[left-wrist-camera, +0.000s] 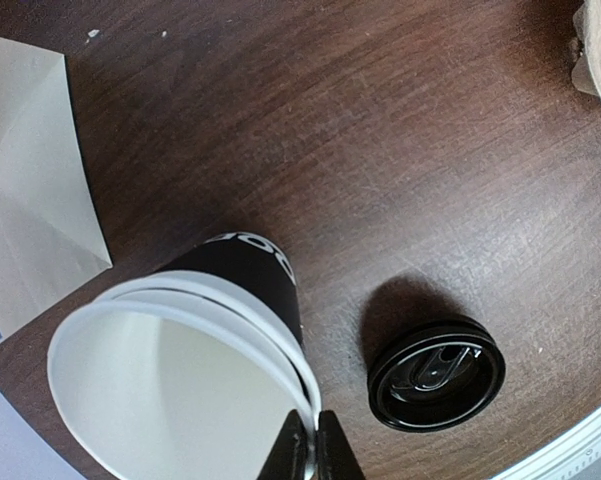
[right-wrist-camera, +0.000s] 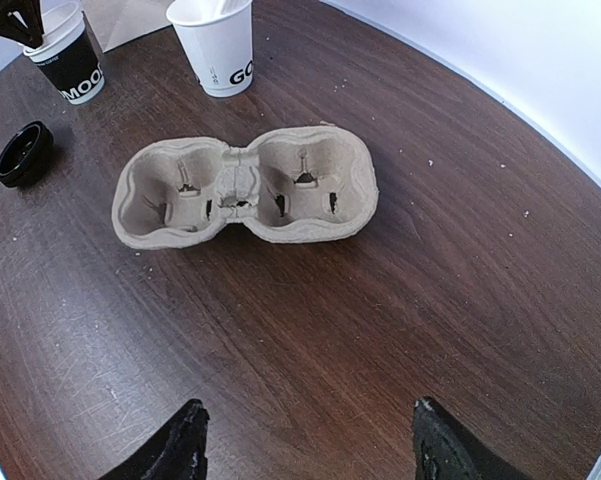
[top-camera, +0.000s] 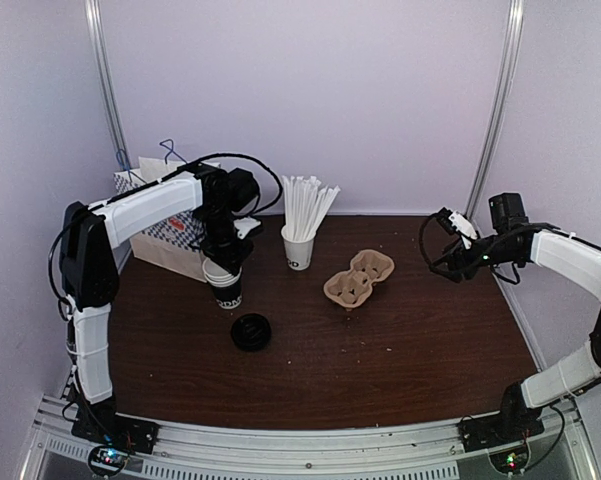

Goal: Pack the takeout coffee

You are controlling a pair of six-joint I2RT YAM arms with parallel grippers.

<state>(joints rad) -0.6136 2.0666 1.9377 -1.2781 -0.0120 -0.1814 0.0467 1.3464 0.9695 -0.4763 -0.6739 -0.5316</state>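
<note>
No lidded black cup is in view. A stack of lidless black paper cups (top-camera: pixel 226 287) with white rims and white lettering is at the table's left; it also shows in the left wrist view (left-wrist-camera: pixel 252 268) and the right wrist view (right-wrist-camera: pixel 70 62). My left gripper (top-camera: pixel 223 262) is above it, shut on its rim (left-wrist-camera: pixel 315 445). I cannot tell whether the stack rests on the table. A loose black plastic lid (top-camera: pixel 251 331) lies upside down on the table just in front of the stack (left-wrist-camera: pixel 436 372). My right gripper (top-camera: pixel 446 243) is open and empty at the right (right-wrist-camera: pixel 305 450).
A two-cup pulp carrier (top-camera: pixel 359 278) lies mid-table, empty (right-wrist-camera: pixel 245 185). A white cup of white straws (top-camera: pixel 298 248) stands behind it. A white paper bag (top-camera: pixel 165 235) stands at the back left, close behind the left gripper.
</note>
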